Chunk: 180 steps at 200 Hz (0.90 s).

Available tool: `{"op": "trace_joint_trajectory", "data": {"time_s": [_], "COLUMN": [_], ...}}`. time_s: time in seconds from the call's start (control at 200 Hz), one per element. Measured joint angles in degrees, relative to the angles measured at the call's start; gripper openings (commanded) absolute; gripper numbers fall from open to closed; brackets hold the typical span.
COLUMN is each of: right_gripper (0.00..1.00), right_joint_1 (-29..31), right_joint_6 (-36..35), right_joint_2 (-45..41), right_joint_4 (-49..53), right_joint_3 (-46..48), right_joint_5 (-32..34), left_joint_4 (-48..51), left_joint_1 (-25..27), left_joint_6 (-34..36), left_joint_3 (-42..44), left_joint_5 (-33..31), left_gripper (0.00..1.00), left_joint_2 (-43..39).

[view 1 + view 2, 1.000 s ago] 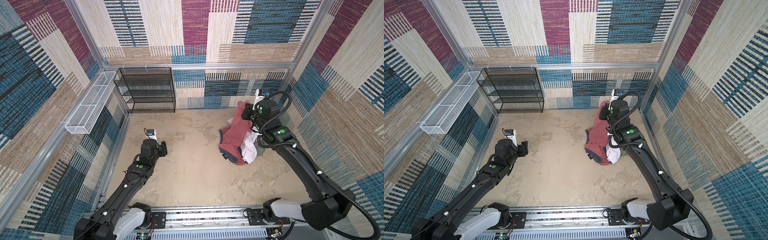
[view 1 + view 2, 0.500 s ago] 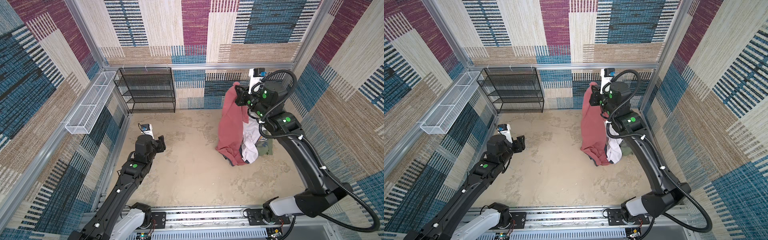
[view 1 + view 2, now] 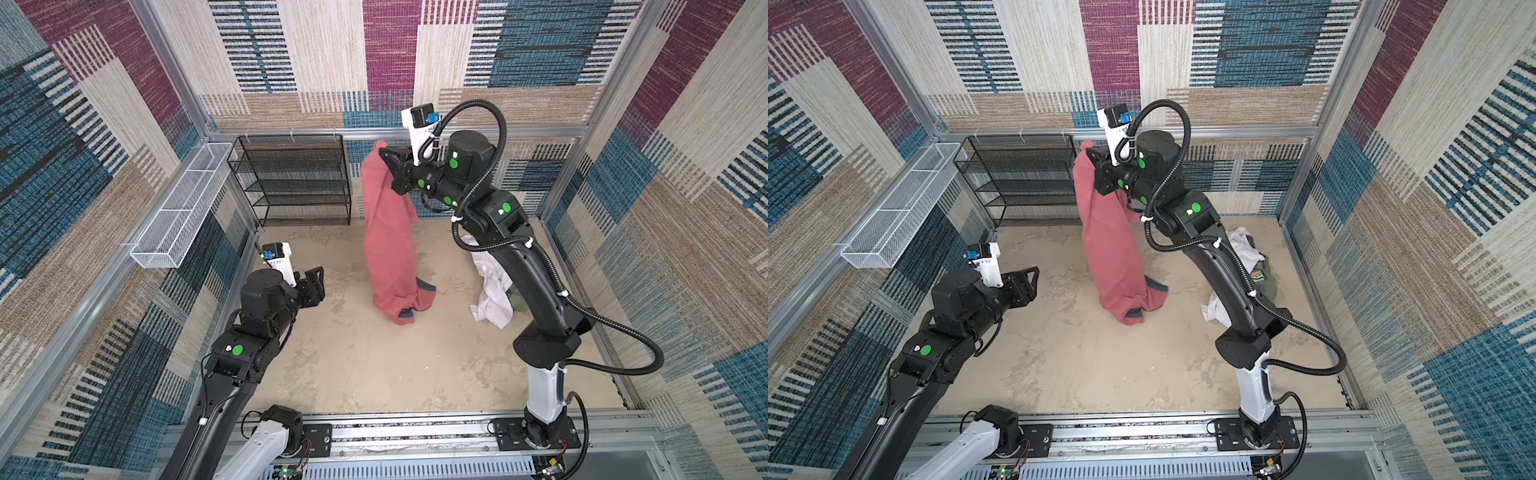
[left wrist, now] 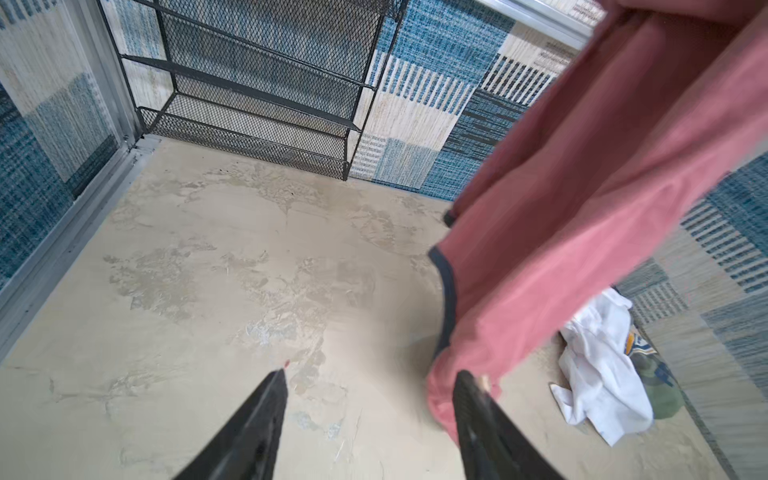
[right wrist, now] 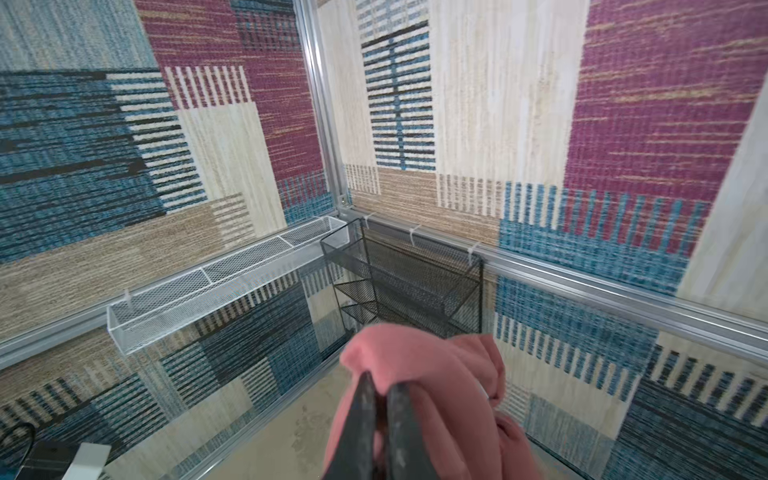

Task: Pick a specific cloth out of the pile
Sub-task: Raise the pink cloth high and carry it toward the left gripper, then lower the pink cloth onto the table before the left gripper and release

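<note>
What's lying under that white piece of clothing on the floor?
An olive-green garment with a small patch pokes out from beneath the white garment. Whatever else lies deeper is covered by the white fabric.

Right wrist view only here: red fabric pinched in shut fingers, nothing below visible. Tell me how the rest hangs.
Observer: The red cloth hangs in one long drape from the right gripper; its grey-blue cuff is low by the floor, contact unclear.
Operator: Report the other clothes.
Observer: The pile of white and green garments lies on the floor, apart from the cloth.
Operator: Now the other arm.
Observer: The left gripper is open and empty, aimed toward the cloth, not touching it.
</note>
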<state>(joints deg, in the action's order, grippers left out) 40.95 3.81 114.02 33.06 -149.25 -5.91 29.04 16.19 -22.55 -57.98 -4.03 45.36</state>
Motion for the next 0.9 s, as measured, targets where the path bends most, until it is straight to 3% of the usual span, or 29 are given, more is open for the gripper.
{"op": "trace_joint_trajectory", "data": {"time_s": [0.351, 0.496, 0.786, 0.836, 0.871, 0.901], "right_gripper": [0.0, 0.0, 0.0, 0.1, 0.26, 0.34], "right_joint_1": [2.05, 2.12, 3.76, 4.26, 4.66, 4.85], "right_joint_6": [5.55, 7.37, 8.76, 9.11, 9.62, 10.03], "right_joint_2": [10.6, 16.74, 20.33, 20.04, 19.37, 18.93], "right_joint_4": [-9.64, -10.8, -17.42, -19.96, -22.32, -23.47], "right_joint_3": [-0.07, 2.51, 21.88, 26.91, 31.69, 34.8], "right_joint_5": [-11.47, -13.2, -12.94, -12.74, -12.07, -11.98], "left_joint_4": [2.36, 2.82, 3.3, 3.26, 2.99, 2.93], "left_joint_1": [0.04, 0.04, 0.04, 0.04, 0.04, 0.04], "left_joint_6": [-0.85, -0.85, -0.83, -0.83, -0.85, -0.85], "left_joint_3": [0.02, 0.63, 2.75, 3.43, 3.96, 4.44], "left_joint_5": [2.6, 2.64, 2.67, 2.69, 2.69, 2.73], "left_gripper": [0.65, 0.65, 0.65, 0.65, 0.65, 0.65], "left_joint_2": [-2.43, -2.62, -1.31, -0.66, -0.31, -0.04]}}
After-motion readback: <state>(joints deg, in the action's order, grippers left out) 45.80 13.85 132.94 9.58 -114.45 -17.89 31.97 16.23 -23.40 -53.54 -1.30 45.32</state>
